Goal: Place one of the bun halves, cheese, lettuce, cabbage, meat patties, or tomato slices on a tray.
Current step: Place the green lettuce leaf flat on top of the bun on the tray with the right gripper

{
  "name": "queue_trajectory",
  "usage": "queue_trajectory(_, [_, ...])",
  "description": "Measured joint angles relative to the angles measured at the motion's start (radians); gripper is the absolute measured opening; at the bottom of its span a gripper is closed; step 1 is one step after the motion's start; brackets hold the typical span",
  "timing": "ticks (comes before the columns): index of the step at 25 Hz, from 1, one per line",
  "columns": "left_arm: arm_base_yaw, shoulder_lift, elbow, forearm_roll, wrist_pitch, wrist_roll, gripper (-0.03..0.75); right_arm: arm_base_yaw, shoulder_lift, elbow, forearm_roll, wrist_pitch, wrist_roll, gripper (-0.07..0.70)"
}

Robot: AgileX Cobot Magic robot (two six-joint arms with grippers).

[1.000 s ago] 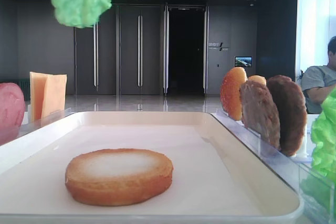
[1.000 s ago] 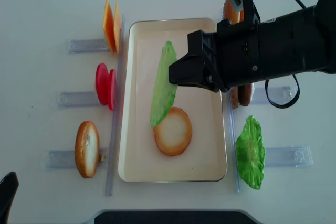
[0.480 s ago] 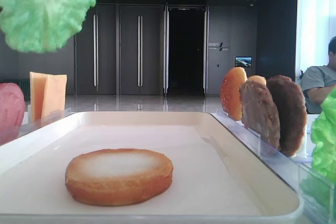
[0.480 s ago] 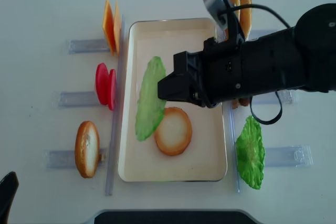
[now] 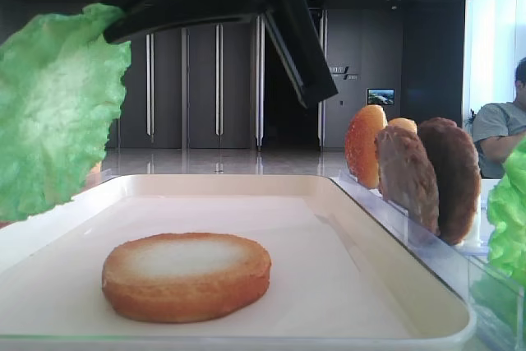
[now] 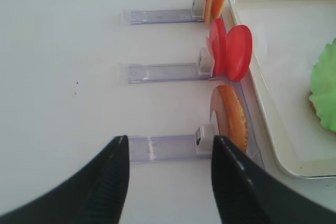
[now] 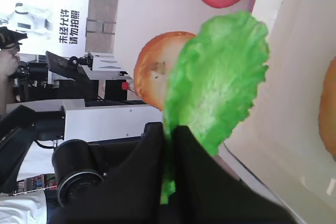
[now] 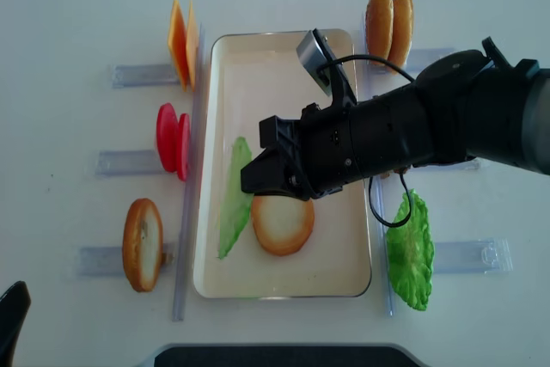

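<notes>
Over the cream tray (image 8: pixel 344 272), left of centre: a frilly green lettuce (image 8: pixel 232 199) leaf hangs on edge.
Beside it lies a round toasted bun half (image 8: pixel 283 225); the right gripper (image 8: pixel 258 174) is clamped on the lettuce's rim.

Only readable text: white poster (image 7: pixel 44 17) in the right wrist view's background, top left. Black Chinese characters, rotated sideways with the frame; looks like 未经允许 / 请勿拍照, second line not certain. Small robot figure printed beside them. Wall sign (image 5: pixel 339 72) next to the dark doorway in the exterior high view has lettering, too small to read. Food items, tray, racks: no markings.
</notes>
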Motion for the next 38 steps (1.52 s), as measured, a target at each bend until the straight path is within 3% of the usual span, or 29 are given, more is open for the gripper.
queue_trajectory(18, [0.0, 0.0, 0.0, 0.0, 0.0, 0.0, 0.391, -0.003, 0.046, 0.0, 0.007, -0.02, -0.079, 0.032])
queue_trajectory(25, [0.0, 0.0, 0.0, 0.0, 0.0, 0.0, 0.391, -0.055, 0.046, 0.0, -0.03, -0.02, -0.079, 0.032])
queue_trajectory(38, [0.0, 0.0, 0.0, 0.0, 0.0, -0.001, 0.391, -0.06, 0.046, 0.039, -0.08, -0.005, -0.063, 0.032])
